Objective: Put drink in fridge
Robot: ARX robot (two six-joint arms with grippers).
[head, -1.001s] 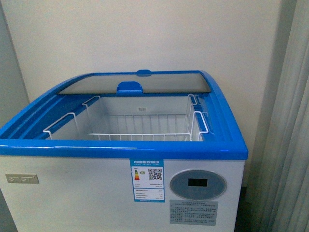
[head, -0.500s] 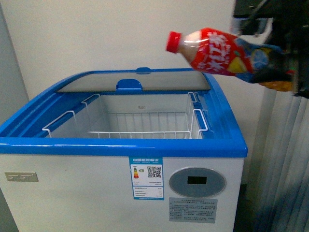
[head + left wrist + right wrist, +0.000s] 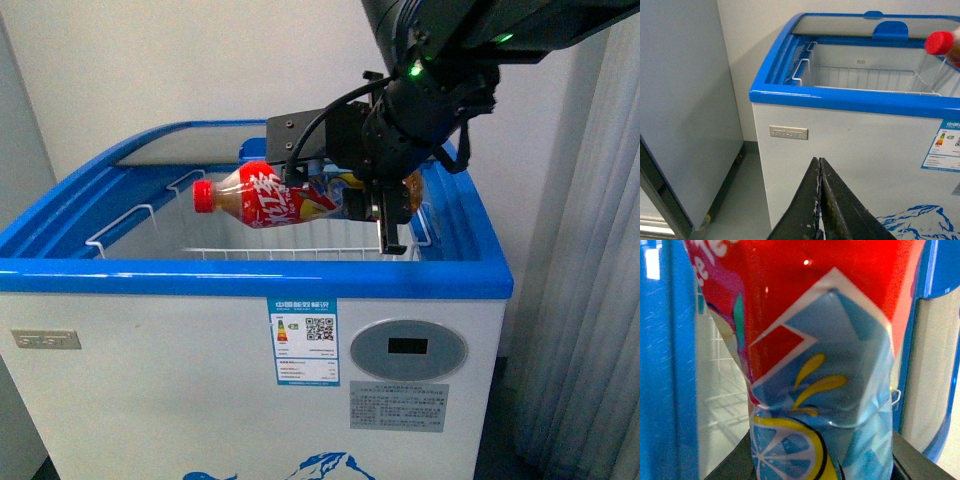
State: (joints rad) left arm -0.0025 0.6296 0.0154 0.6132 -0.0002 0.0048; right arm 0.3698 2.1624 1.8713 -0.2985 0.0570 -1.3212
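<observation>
So far: the fridge (image 3: 250, 285) stands open with its glass lid (image 3: 170, 152) slid to the back. The drink (image 3: 268, 200) hangs at centre frame over the opening, above the white wire basket (image 3: 135, 243), and does not look to be touching it.
Left to do: by my reading, lower the bottle into the basket, let go and draw the arm out. The lid may need closing afterwards.
Right gripper (image 3: 365, 200): clamped on the drink's base end. Its wrist view is filled by the red, blue and lemon label (image 3: 815, 365), so the pads themselves cannot be seen there.
Left gripper (image 3: 819, 167): fingers pressed together on nothing, low in front of the fridge's white front wall.
Long axis: close to level, running across the front view from left to right.
Pointing: the red cap (image 3: 203, 196) leads toward the left of the frame, and the base sits to the right inside the grip.
Clearance: the cap end sits over the basket's left half, inside the blue rim.
</observation>
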